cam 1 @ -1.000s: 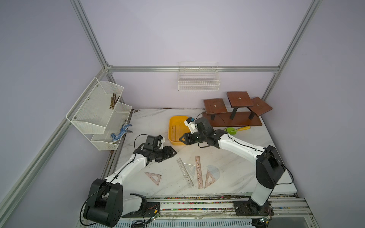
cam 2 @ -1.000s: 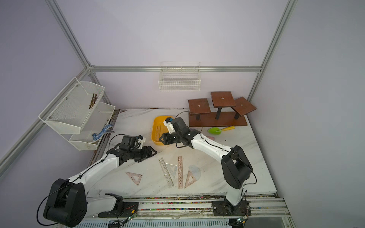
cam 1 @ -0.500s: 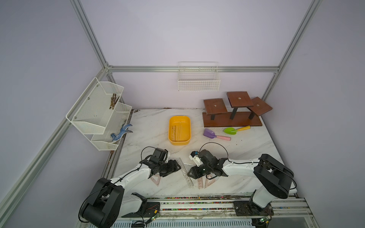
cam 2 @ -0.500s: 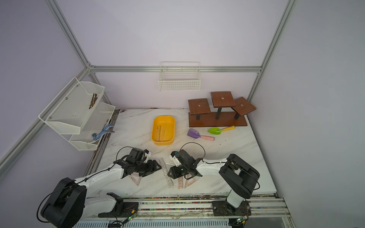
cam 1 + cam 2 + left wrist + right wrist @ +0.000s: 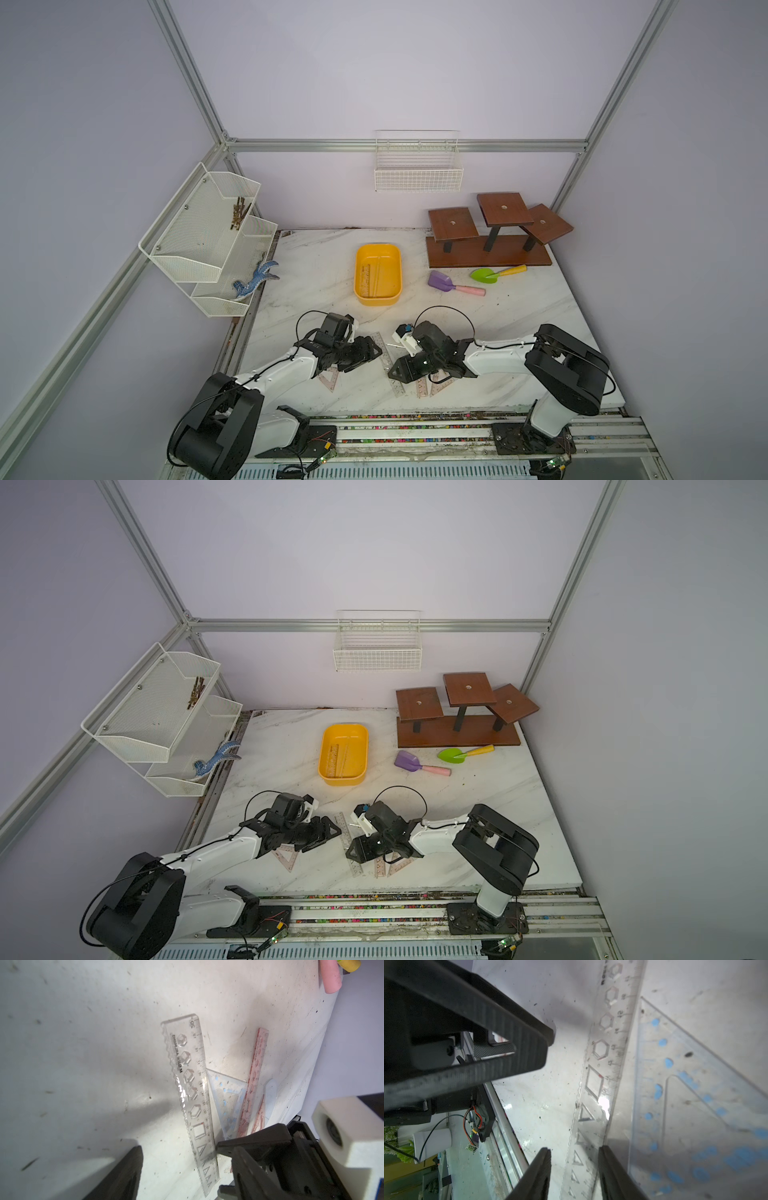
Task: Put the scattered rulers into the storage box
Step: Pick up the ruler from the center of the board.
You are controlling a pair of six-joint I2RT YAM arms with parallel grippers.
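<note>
The right tool hangs low over the table, its jaws parted and straddling one end of a clear stencil ruler. One finger sits at the ruler's edge and the other stands off it, so nothing is pinched. A blue-dotted set square lies just beside that finger. The left tool, facing it across the ruler, is spread wide and empty. The yellow storage box, with rulers inside, sits well beyond both tools.

Yellow storage box, purple shovel, green shovel, white-marbled table.
</note>
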